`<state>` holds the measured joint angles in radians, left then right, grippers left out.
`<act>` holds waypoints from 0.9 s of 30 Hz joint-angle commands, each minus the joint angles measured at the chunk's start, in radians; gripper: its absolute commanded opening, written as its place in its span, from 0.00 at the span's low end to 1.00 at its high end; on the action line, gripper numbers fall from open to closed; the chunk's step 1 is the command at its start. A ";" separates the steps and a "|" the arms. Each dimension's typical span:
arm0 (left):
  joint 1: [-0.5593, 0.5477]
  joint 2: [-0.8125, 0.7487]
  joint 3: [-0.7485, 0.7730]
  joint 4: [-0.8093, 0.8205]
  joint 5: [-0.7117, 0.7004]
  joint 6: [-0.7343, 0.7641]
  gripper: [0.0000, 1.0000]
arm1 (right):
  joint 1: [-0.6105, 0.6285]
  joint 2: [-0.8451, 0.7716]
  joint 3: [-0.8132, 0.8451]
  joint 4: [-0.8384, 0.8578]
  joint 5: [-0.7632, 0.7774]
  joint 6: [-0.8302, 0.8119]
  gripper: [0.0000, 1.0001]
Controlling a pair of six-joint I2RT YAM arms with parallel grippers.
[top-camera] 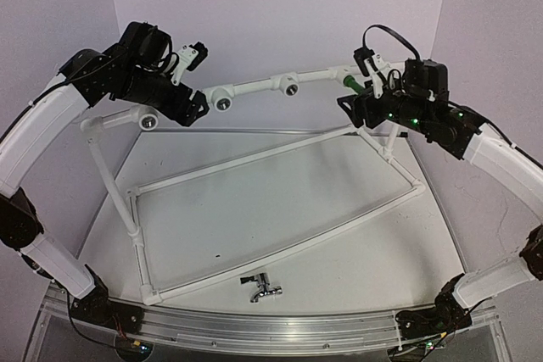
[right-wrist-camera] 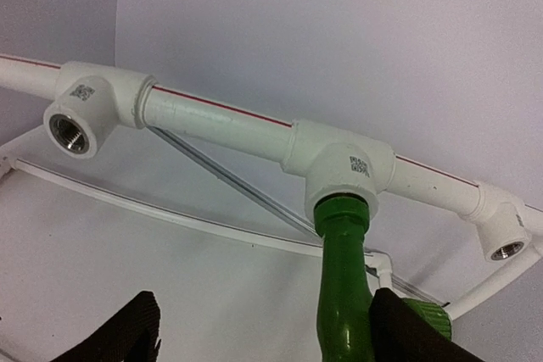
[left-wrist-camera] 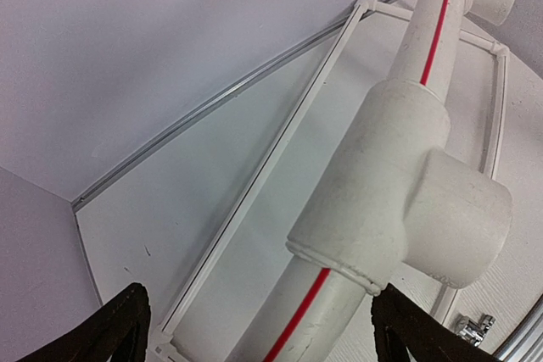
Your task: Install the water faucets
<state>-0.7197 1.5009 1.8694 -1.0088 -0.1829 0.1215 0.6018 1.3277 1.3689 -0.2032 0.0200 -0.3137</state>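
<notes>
A wide white desk (top-camera: 254, 201) carries a frame of thin white rails (top-camera: 280, 252), above which runs a raised white plastic pipe with a red stripe (left-wrist-camera: 339, 294) and round tee sockets along it. The left gripper (top-camera: 197, 108) is up at the pipe's left stretch; in its wrist view its jaws stand apart on either side of the pipe, just below 1 thick tee socket (left-wrist-camera: 441, 218), with the left finger clear of the pipe. The right gripper (right-wrist-camera: 265, 311) is at the pipe's right stretch, its jaws also wide apart. The bright green plastic faucet (right-wrist-camera: 344, 277) sits with its neck in a tee socket (right-wrist-camera: 339, 167) on the pipe's right stretch and hangs down close against 1 black finger (right-wrist-camera: 407, 328), well apart from the other. The small shiny chrome metal faucet (top-camera: 261, 287) lies on the desk near the front edge, just outside the frame's near rail, between the 2 arm bases.
</notes>
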 commanded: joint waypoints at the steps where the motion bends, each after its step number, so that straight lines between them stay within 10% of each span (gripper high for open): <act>1: -0.006 -0.007 -0.004 -0.068 0.045 -0.043 0.89 | 0.000 -0.008 0.046 -0.016 0.072 -0.272 0.86; 13: -0.006 -0.008 -0.003 -0.064 0.053 -0.045 0.89 | 0.001 0.016 -0.072 0.143 0.266 -0.737 0.77; 27: -0.006 -0.019 -0.009 -0.067 0.048 -0.046 0.89 | 0.001 0.055 -0.088 0.260 0.265 -0.710 0.37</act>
<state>-0.7189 1.5009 1.8694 -1.0100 -0.1825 0.1215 0.6014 1.3796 1.2739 -0.0025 0.2764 -1.0672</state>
